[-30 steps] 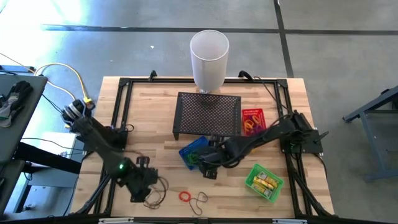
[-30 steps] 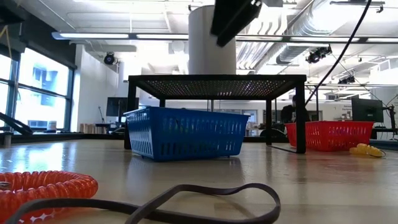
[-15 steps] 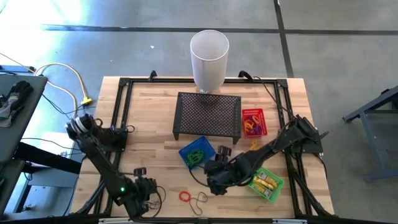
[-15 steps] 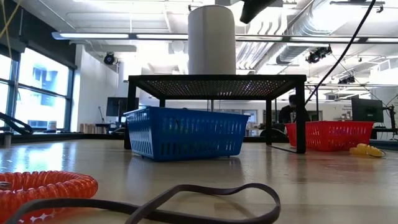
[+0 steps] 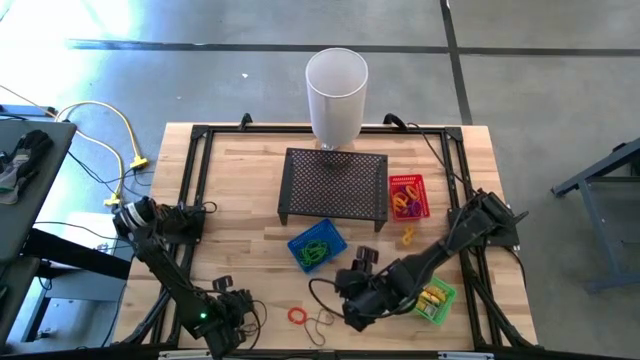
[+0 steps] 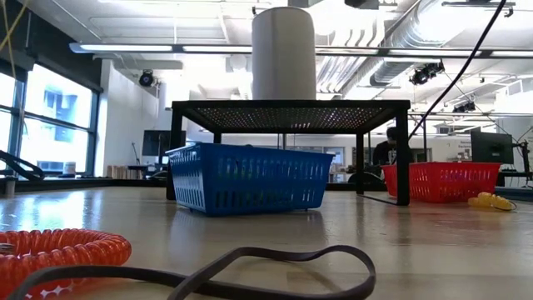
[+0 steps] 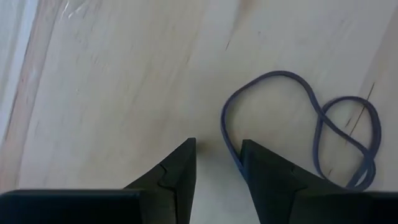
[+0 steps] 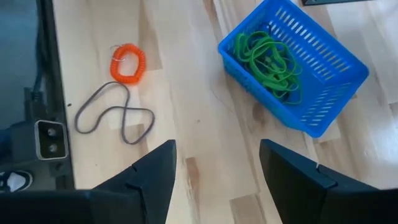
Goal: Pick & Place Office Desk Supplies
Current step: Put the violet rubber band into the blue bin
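A dark band point(image 7: 298, 118) lies twisted in a figure of eight on the wood near the table's near left corner. My left gripper point(image 7: 219, 155) points down over one loop end, open, and that loop's edge runs beside one finger. To its right lie an orange coil point(image 5: 297, 315) and a second dark band point(image 5: 322, 320), also seen as the coil point(image 8: 127, 62) and band point(image 8: 115, 115) in the right wrist view. My right gripper point(image 5: 350, 305) hangs open above the table, right of them, holding nothing. Green bands point(image 8: 270, 59) fill the blue basket point(image 5: 317, 246). My left gripper comes from above, pointing down, at the dark band's loop end point(image 7: 229, 134). The band's edge runs along the inner side of one finger point(image 7: 255, 165). I cannot tell whether that finger touches it. The band lies flat on the table.
The black mesh stand point(image 5: 335, 185) and the white cylinder point(image 5: 337, 90) stand at the far middle. A red basket point(image 5: 407, 195) sits right of the stand, a green basket point(image 5: 432, 298) with yellow pieces at the near right, and a yellow item point(image 5: 408, 237) lies loose between them.
My left gripper has sunk toward the table and gone toward the near edge, rolling as it went. My right gripper has swung away from the blue basket toward the near edge, staying high and open. Nothing on the table has moved.
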You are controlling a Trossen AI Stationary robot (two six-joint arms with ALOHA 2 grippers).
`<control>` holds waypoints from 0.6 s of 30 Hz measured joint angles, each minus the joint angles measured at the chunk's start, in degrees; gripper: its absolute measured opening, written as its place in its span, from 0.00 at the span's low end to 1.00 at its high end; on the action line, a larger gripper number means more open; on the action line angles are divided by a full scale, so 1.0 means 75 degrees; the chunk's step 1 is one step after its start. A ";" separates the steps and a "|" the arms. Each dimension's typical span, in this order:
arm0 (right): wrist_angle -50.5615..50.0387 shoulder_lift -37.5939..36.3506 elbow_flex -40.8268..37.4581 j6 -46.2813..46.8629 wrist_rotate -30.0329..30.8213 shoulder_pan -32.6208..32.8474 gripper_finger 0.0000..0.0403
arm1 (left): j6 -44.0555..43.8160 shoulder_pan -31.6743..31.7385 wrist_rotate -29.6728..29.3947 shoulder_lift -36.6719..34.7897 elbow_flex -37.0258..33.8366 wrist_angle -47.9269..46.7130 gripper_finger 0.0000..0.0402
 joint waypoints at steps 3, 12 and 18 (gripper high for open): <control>0.0058 0.0000 0.0000 0.0053 -0.0029 0.0074 0.55 | -0.0219 -0.0029 0.0132 0.0003 -0.0003 0.0008 0.30; 0.0089 0.0003 0.0000 0.0251 -0.0040 0.0388 0.54 | -0.0799 0.0063 0.0625 0.0008 -0.0003 0.0111 0.02; 0.0083 0.0003 0.0000 0.0444 0.0273 0.0626 0.49 | -0.0833 0.0427 0.1234 -0.0269 -0.0031 0.0209 0.00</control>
